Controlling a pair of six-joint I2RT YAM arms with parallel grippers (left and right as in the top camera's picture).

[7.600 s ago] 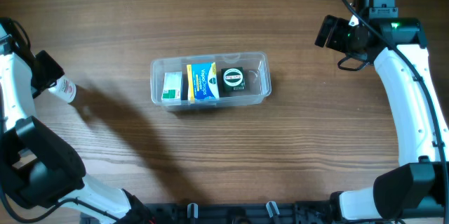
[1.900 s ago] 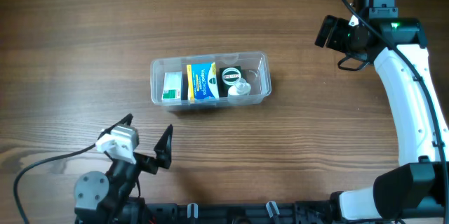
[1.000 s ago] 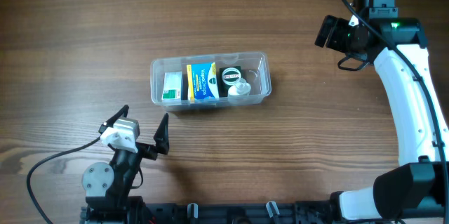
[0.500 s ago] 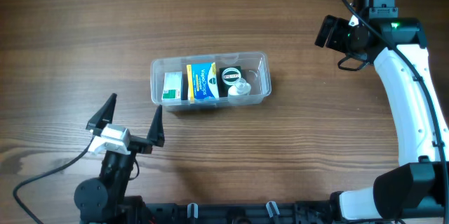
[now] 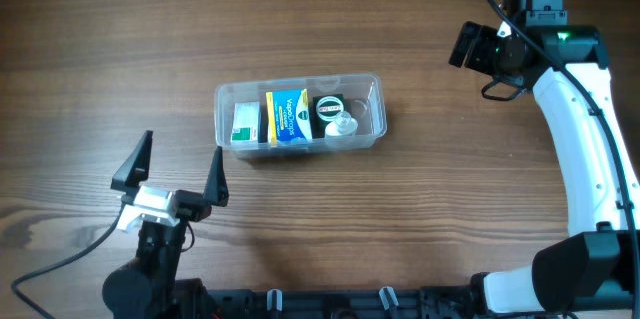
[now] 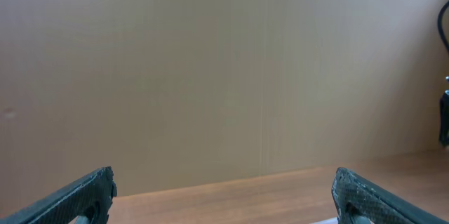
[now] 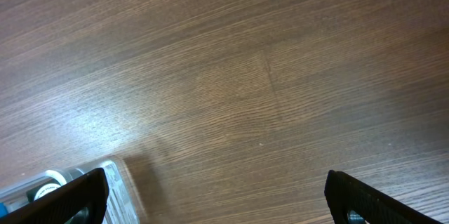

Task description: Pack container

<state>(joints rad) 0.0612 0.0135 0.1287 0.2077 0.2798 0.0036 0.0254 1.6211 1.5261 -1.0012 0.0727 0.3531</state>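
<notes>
**A:** What was hard to make out?

**B:** Mostly the right end effector (image 7: 221,197). From overhead it was a dark clump at the far right of the tabletop (image 5: 450,209), and its fingers could not be picked out. Only its own wrist view showed the two fingers set wide apart, with bare wood between them. That view also cut the container (image 5: 373,119) off at the lower left corner, so just one rounded end showed.

**A:** And the left one?

**B:** The left end effector (image 5: 175,167) stood at the near left with its fingers spread and nothing between them. Its camera caught only the fingertips in the bottom corners.

**A:** Where did the container sit?

**B:** It was on the tabletop, a little left of centre, with its long side running left to right, well apart from the right arm, but with a left fingertip close by its near left corner in the overhead view. Inside, a green-and-white box (image 5: 245,122) stood at the left end, with a blue-and-yellow box (image 5: 288,114) beside it. Next came a black item (image 5: 331,109) with a round white label. A small clear bottle (image 5: 342,126) seemed to rest against that item, though clear plastic on clear plastic made this uncertain. The print on the boxes was too small to read.

**A:** The surroundings?

**B:** The tabletop was brown wood with a long grain. In the left wrist view, a plain beige wall (image 6: 224,69) rose behind a thin strip of it.
</notes>
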